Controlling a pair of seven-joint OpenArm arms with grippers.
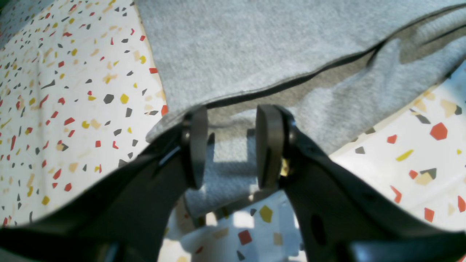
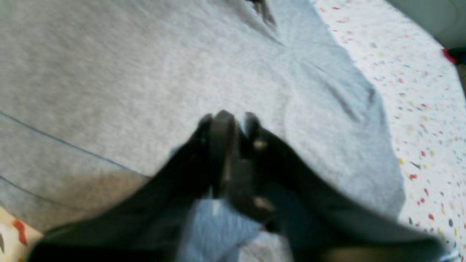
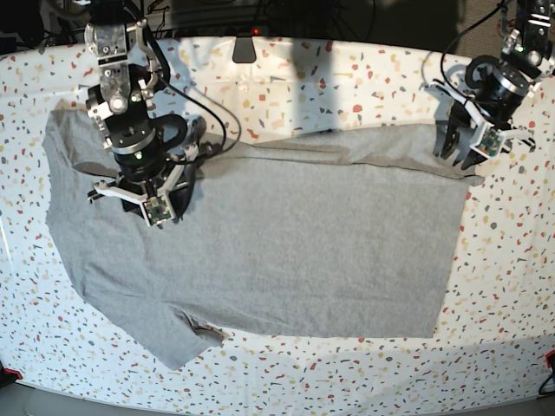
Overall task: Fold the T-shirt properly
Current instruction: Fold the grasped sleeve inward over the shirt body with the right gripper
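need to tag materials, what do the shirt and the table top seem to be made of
T-shirt: soft heathered grey knit, likely cotton jersey; matte, flecked weave, limp wrinkles. Table top: smooth white surface with red, yellow and grey terrazzo-style chips, probably printed laminate or cloth; hard to tell which.

Heather-grey T-shirt [image 3: 286, 251]; white table [image 3: 364, 78], red, yellow, grey flecks; black pincers.

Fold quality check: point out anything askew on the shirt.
The heather-grey cotton T-shirt lies partly folded: its far edge is doubled over in an uneven, slanting strip, and the near sleeve sticks out, crumpled.
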